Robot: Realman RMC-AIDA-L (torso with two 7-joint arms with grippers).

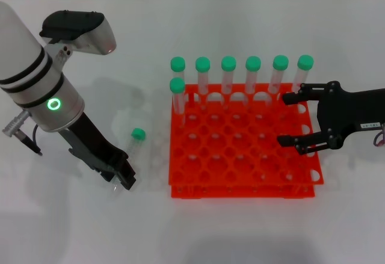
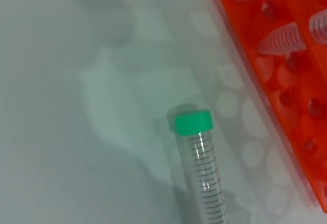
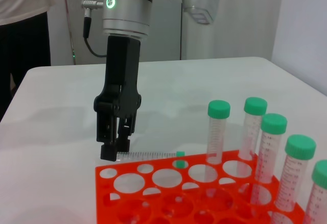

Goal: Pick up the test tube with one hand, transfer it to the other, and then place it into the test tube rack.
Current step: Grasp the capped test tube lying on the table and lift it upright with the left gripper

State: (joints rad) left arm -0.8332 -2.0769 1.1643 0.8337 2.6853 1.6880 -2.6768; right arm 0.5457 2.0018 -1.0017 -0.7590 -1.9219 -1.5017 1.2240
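My left claw (image 1: pixel 122 178) is reaching down to the table (image 1: pixel 240 228) beside the orange rack (image 1: pixel 240 150), with its fingers coming down around the pointed end of the tube (image 1: pixel 129 156) lying there. In the head view my own fingers are hiding most of that end, so only the green cap and a short clear stretch are showing. From the right wrist view the claw (image 3: pixel 113 150) is standing nearly upright over the tube (image 3: pixel 148 155), its fingers close on either side, but I cannot tell whether they are gripping it yet. The left wrist view is showing no fingers at all, just the tube (image 2: pixel 200 168) with fine black scale lines, too small to read, running off the picture's edge.

My right claw (image 1: pixel 292 118) is hanging wide open and empty over the rack's right edge, its arm cut off by the frame. It is wearing a small white label (image 1: pixel 371 124) whose print I cannot read.

Seven capped tubes (image 1: pixel 240 74) are standing in the rack's far holes.
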